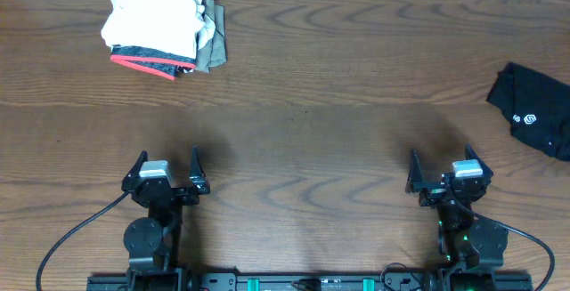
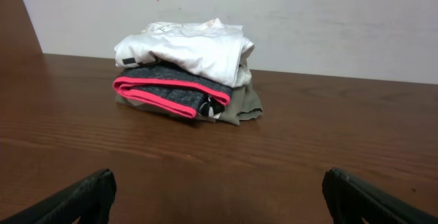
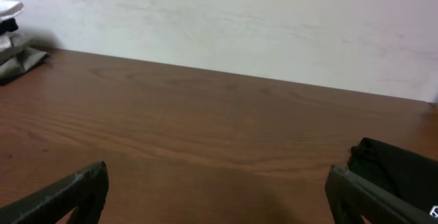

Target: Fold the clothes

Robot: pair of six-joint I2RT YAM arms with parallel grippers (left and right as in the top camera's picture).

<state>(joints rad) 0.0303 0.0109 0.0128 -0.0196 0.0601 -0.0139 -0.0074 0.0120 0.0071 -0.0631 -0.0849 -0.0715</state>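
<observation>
A stack of folded clothes (image 1: 165, 26) lies at the far left of the table: white cloth on top, a dark grey piece with a pink-red edge under it, olive cloth at the bottom. The left wrist view shows the same stack (image 2: 186, 70) straight ahead. A black garment with a white logo (image 1: 534, 109) lies crumpled at the right edge, its dark corner (image 3: 400, 172) just beyond my right gripper's right finger. My left gripper (image 1: 167, 168) and right gripper (image 1: 443, 168) both hover near the front edge, open and empty.
The brown wooden table (image 1: 303, 122) stretches between the two piles. A pale wall (image 2: 308, 18) runs behind its far edge. Black cables (image 1: 67, 238) trail from the grippers toward the front.
</observation>
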